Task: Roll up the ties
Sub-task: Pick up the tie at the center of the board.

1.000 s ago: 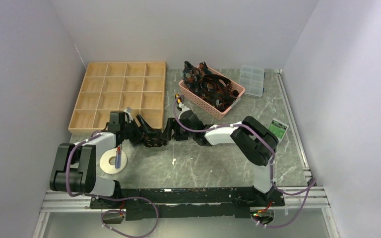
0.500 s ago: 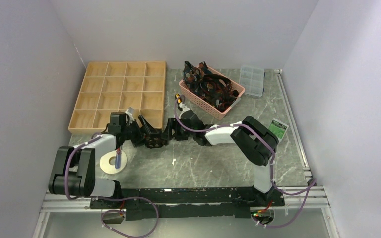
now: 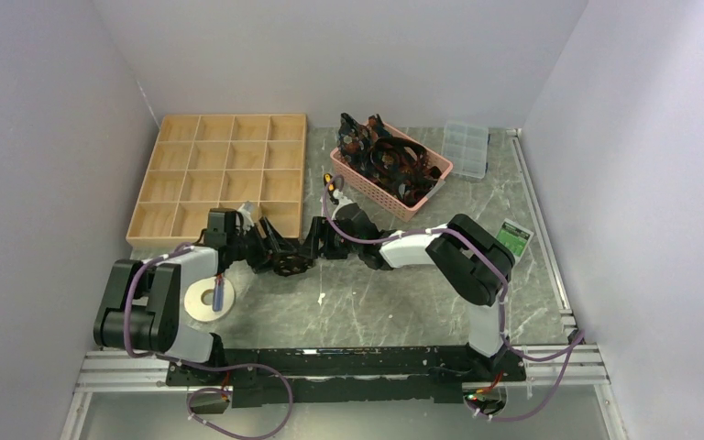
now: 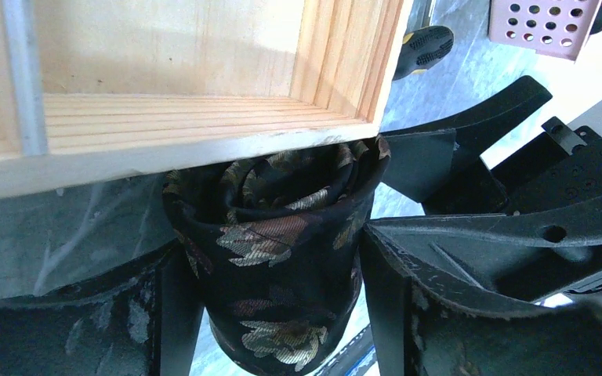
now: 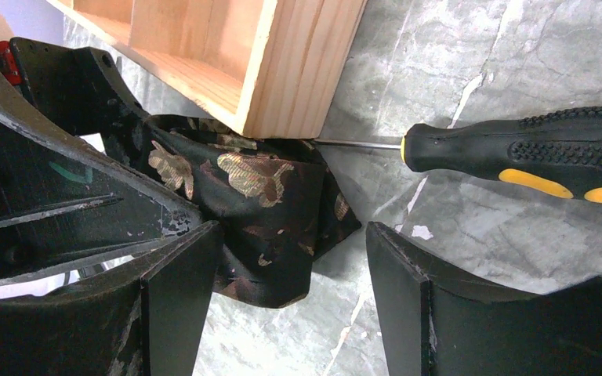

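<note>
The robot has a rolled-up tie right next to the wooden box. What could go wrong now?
1. The rolled tie is soft and sits squeezed between the left fingers. If they let go carelessly, it may spring loose and unroll.
2. It is tucked against the corner of the wooden tray, so lifting it could snag it on that edge.
3. The right fingers stand open close to the screwdriver and might knock it.

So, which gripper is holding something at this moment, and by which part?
The left gripper holds the rolled tie by its two sides, one finger on each. The right gripper is open, holding nothing.
</note>
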